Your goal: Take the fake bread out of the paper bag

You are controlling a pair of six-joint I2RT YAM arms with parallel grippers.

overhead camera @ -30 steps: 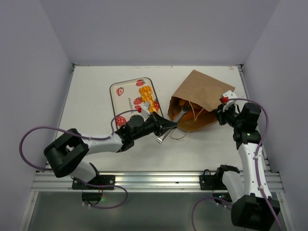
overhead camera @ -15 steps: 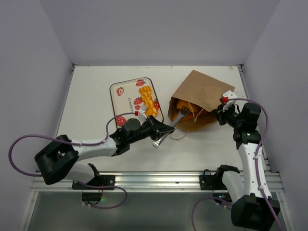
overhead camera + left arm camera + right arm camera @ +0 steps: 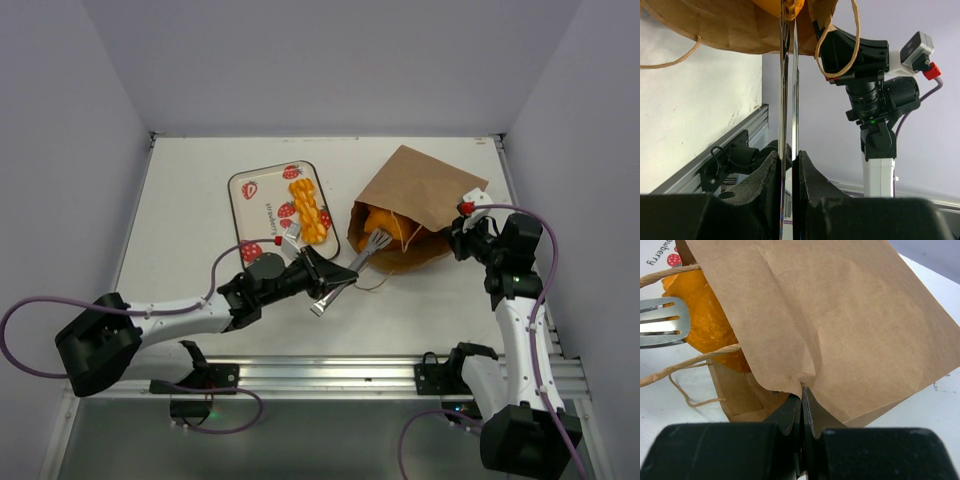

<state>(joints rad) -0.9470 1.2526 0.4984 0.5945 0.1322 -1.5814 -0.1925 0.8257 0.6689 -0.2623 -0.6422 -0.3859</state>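
The brown paper bag (image 3: 420,205) lies on its side, mouth facing left. An orange fake bread (image 3: 380,222) shows in its mouth, seen large in the right wrist view (image 3: 705,315). A braided loaf (image 3: 308,212) lies on the strawberry tray (image 3: 255,200). My left gripper (image 3: 322,272) is shut on silver tongs (image 3: 350,268), whose slotted tips (image 3: 662,322) rest at the bread in the bag mouth. In the left wrist view my fingers (image 3: 765,172) clamp the two tong blades (image 3: 788,75). My right gripper (image 3: 802,390) is shut on the bag's edge (image 3: 840,320).
The bag's twisted paper handles (image 3: 690,360) trail onto the table in front of its mouth. The right arm (image 3: 875,95) stands behind the bag in the left wrist view. An aluminium rail (image 3: 320,375) runs along the near table edge.
My left arm's elbow has swung left and lower, and the gripper with the tongs has slid slightly down-left. The tong tips stay at the bag mouth. The right arm has not moved.
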